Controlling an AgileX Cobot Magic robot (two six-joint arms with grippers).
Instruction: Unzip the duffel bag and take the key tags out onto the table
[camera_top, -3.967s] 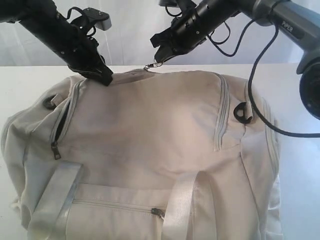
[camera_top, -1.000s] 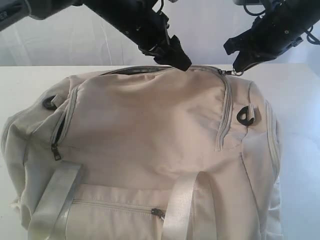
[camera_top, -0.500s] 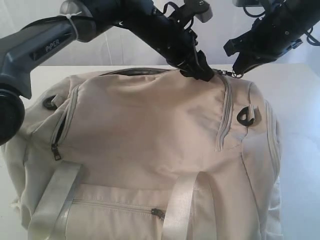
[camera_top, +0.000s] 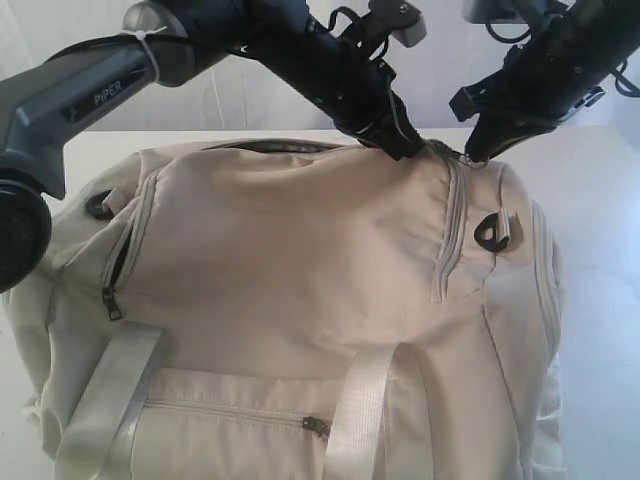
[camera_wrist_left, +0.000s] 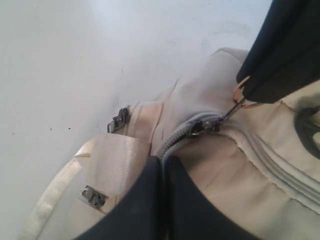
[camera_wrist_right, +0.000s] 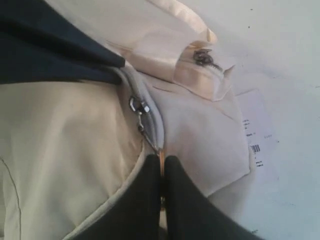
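Right tool (camera_top: 476, 152), closed, grips the zipper pull (camera_wrist_right: 141, 116); left tool (camera_top: 405, 148) (closed too) pins the duffel bag (camera_top: 300, 260), likely steadying it.

duffel bag (camera_top: 300, 280) bottom cut off, label (camera_wrist_right: 252, 130) print unreadable

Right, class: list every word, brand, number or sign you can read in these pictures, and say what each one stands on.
"PiPER": on the grey link of the left arm, in the exterior view.
Barcode and small print: on the white paper label lying beside the duffel bag, too small to read.
Nothing else readable shows.
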